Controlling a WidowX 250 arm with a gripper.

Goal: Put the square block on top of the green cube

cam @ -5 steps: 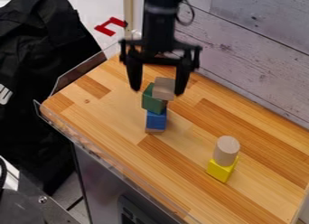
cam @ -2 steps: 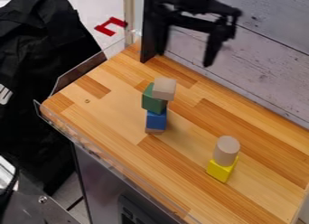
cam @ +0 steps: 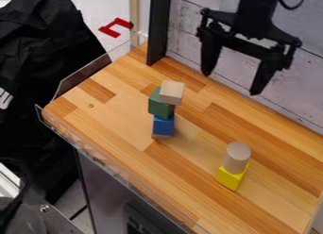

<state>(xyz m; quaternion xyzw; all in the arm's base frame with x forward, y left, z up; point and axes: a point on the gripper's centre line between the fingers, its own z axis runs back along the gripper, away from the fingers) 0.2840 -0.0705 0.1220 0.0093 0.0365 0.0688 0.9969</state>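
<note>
block [cam: 172, 92], square and pale wood, is seen on top of the green cube [cam: 159, 107], at the head of a small tower left of the middle of the view. it is set off-centre, pushed toward the right of the view, so that part of the green top is left uncovered. the green cube is borne by a blue block [cam: 163, 126], and beneath that the edge of a wooden piece [cam: 161, 136] can be made out on the wooden table [cam: 114, 120].

the black gripper [cam: 231, 82] is held up and to the right of the tower, well apart from it, with its fingers spread and nothing grasped. from it, the square block lies toward the left of the view and slightly lower. no long axis can be told on the block; its visible faces look nearly even.

the stacking is judged to be done. if the block is to be centred, the gripper would have to be brought leftward and lined up across it; otherwise it is best kept clear on its own side, since the uneven tower could be toppled by a light knock.
</note>
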